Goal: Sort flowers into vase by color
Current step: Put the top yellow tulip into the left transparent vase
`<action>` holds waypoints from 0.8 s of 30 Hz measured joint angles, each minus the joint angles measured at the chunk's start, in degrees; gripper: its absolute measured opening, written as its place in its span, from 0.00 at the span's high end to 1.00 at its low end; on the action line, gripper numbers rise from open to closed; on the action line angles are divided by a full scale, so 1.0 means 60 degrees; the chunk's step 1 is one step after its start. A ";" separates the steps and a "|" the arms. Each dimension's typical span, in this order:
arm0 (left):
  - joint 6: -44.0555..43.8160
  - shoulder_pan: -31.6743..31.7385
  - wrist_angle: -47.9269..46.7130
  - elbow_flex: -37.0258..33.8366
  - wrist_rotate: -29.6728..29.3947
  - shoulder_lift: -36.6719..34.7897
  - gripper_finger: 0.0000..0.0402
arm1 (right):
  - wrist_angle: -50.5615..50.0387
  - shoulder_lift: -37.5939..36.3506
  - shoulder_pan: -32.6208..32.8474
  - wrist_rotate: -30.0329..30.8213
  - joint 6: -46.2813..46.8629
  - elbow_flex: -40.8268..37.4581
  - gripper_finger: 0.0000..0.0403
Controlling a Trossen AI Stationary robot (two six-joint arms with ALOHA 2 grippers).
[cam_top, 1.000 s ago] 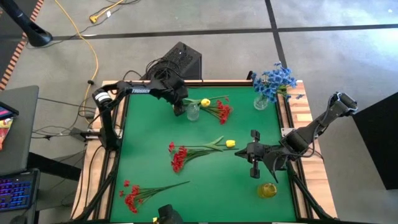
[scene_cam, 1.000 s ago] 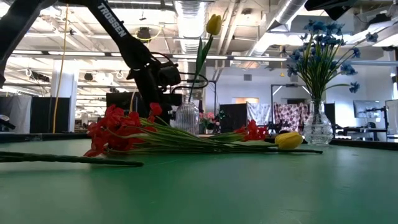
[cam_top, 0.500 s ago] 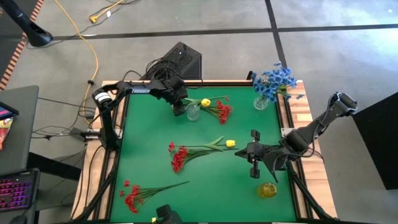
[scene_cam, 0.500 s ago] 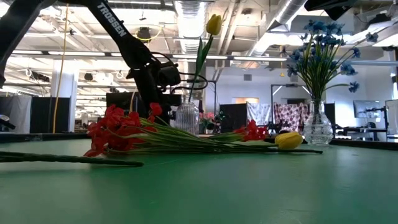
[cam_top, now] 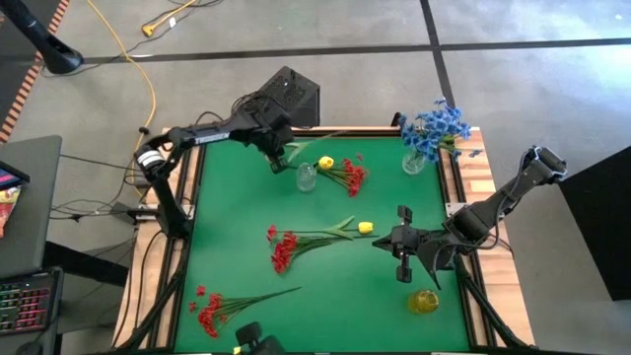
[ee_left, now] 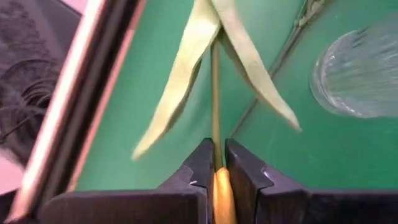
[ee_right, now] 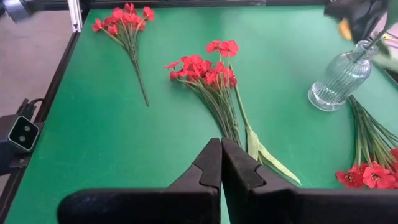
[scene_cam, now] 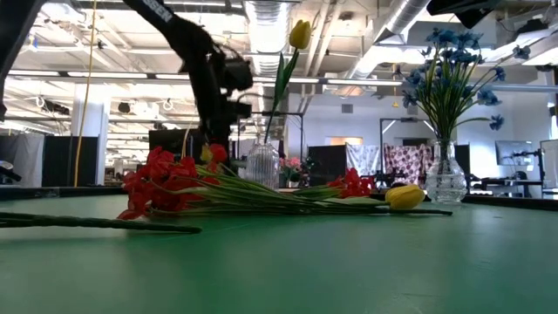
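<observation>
Your left gripper [ee_left: 215, 163] has its jaws clenched on the yellow tulip's stem [ee_left: 215, 93] — lift slowly, keep it upright over the clear vase [cam_top: 307, 177] — right jaws stay pressed together, empty.

The table [cam_top: 375, 286] is covered in plain green, edged with pale wood. Red flower sprigs [cam_top: 281, 247] lie on green stems, one more red bunch [cam_top: 209, 311] near the front corner and another [cam_top: 352, 176] beside a clear ribbed glass vase [cam_top: 307, 177]. Blue flowers [cam_top: 434, 126] fill a clear vase. A yellow tulip bud [cam_top: 365, 228] lies mid-table; another yellow tulip [cam_top: 324, 162] has pale green leaves. Both arms are black.
</observation>
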 joint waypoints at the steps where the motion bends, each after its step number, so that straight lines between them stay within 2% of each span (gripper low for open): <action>1: -0.0054 0.0004 -0.0302 0.0195 -0.0077 -0.0109 0.96 | -0.0001 0.0000 0.0000 0.0001 -0.0001 0.0000 0.92; 5: -0.0323 0.0004 -0.1570 0.0988 -0.0208 -0.0531 0.96 | 0.0019 0.0000 0.0000 -0.0002 -0.0002 0.0000 0.92; 13: -0.0759 -0.0221 -0.4051 0.2632 0.0252 -0.1563 0.96 | 0.0406 0.0000 0.0000 0.0001 -0.0762 0.0000 0.92; 18: -0.1138 -0.0501 -0.3899 0.3079 0.1489 -0.2559 0.96 | 0.1519 0.0000 0.0000 0.0005 -0.2301 0.0000 0.92; 24: -0.1858 -0.1076 -0.2394 0.3115 0.3225 -0.3635 0.96 | 0.2797 0.0000 -0.0041 0.0044 -0.4967 0.0569 0.92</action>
